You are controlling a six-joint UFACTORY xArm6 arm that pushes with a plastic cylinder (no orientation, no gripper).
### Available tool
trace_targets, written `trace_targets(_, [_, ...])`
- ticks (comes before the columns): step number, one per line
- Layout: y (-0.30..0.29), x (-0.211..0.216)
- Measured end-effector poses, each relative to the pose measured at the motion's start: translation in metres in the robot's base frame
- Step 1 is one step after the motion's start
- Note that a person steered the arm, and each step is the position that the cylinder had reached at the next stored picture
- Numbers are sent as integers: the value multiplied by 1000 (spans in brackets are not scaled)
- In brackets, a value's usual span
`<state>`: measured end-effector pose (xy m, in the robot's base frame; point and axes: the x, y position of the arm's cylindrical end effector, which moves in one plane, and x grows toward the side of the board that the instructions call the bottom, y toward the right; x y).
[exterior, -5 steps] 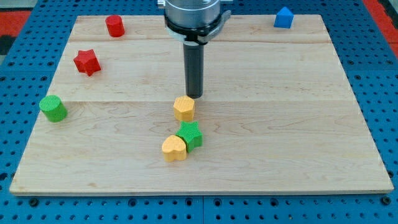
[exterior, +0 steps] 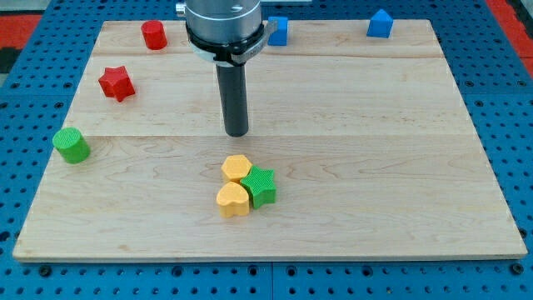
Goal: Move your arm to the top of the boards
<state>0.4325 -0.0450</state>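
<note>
- Three blocks bunch together nearest the view's bottom, just below my tip (exterior: pixel 237 133): yellow heart block (exterior: pixel 232 200), green star block (exterior: pixel 261 186), yellow hexagon block (exterior: pixel 236 168), all touching or nearly so.
- Tip sits a short way above the yellow hexagon block, apart from it, touching no block.
- Green cylinder block (exterior: pixel 71 145) is well to the view's left of the tip, near the board's left edge, about level with it.
- Red star block (exterior: pixel 117 83) is up and to the view's left of the tip, well apart.
- Red cylinder block (exterior: pixel 153 35) is farther up-left of the tip, near the board's top edge.
- Blue block (exterior: pixel 278 31), shape partly hidden by the arm, is up and slightly right of the tip, at the top edge.
- Blue house-shaped block (exterior: pixel 380 24) is far up-right of the tip, also at the top edge.
- No gripper on this rig, so nothing to open or clench; the rod carries nothing.
- Rod's long axis runs straight up and down in view, tip pointing down at the wooden board (exterior: pixel 400 183).
- Progress, my judgement: tip is around mid-board, so the run to the top edge is mostly left to do.
- Path straight up from the tip looks free of blocks; the blue block is just off to the right of it.
</note>
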Motion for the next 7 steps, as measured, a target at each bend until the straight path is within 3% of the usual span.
trace_targets(1, [3,-1])
trace_targets(2, [56,-49])
trace_targets(5, [141,-224])
trace_targets(7, [138,-240])
